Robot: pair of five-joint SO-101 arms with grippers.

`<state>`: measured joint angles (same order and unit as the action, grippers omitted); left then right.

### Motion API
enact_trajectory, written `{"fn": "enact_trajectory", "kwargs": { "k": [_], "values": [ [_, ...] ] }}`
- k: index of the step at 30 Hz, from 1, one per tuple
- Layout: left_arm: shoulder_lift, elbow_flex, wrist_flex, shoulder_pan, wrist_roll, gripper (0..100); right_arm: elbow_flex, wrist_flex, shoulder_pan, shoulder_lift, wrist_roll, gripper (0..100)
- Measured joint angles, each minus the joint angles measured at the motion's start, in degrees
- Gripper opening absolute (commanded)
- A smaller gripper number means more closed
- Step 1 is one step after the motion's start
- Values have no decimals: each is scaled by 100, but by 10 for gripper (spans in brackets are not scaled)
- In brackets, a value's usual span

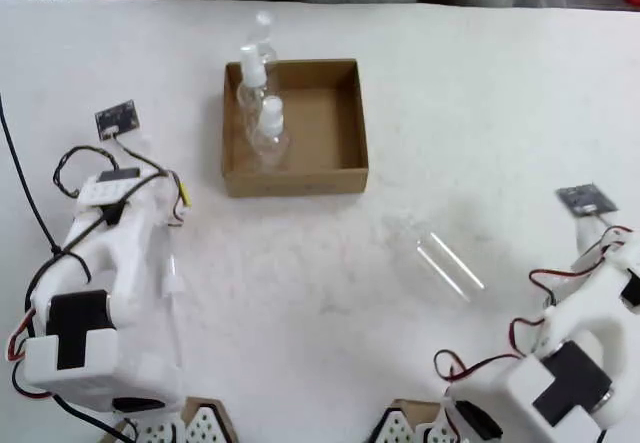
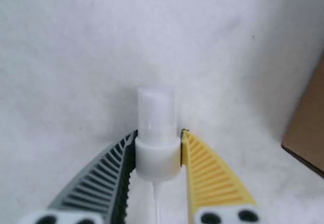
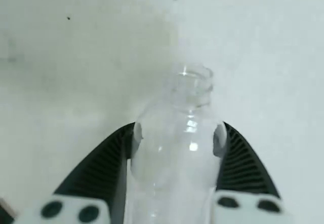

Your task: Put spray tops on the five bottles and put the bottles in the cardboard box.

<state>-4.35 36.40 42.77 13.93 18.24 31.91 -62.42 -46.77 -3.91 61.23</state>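
Cardboard box (image 1: 295,180): brown, square, open at the top. Three capped bottles, all clear with white tops, rest inside along its 9 o'clock wall. Bare bottle (image 1: 450,263): clear, on its side, at 4 o'clock from the box. Spray top (image 2: 157,155): white, clamped at the collar by the left gripper (image 2: 158,134). Open-necked bottle (image 3: 177,148): clear, clamped in the right gripper (image 3: 178,130)
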Motion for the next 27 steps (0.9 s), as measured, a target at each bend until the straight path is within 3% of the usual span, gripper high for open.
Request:
{"fn": "enact_trajectory", "kwargs": {
  "k": [6,12,19,27],
  "values": [
    [0,0,0,-9,0,31,-475,-738,105,-782,-1758,126],
    [0,0,0,-9,0,31,-501,-492,791,-1292,-3138,126],
    [0,0,0,-9,0,31,519,985,1811,-1354,-3437,126],
    [0,0,0,-9,-35,31,818,3007,1873,-1354,-3446,126]
  ]
}}
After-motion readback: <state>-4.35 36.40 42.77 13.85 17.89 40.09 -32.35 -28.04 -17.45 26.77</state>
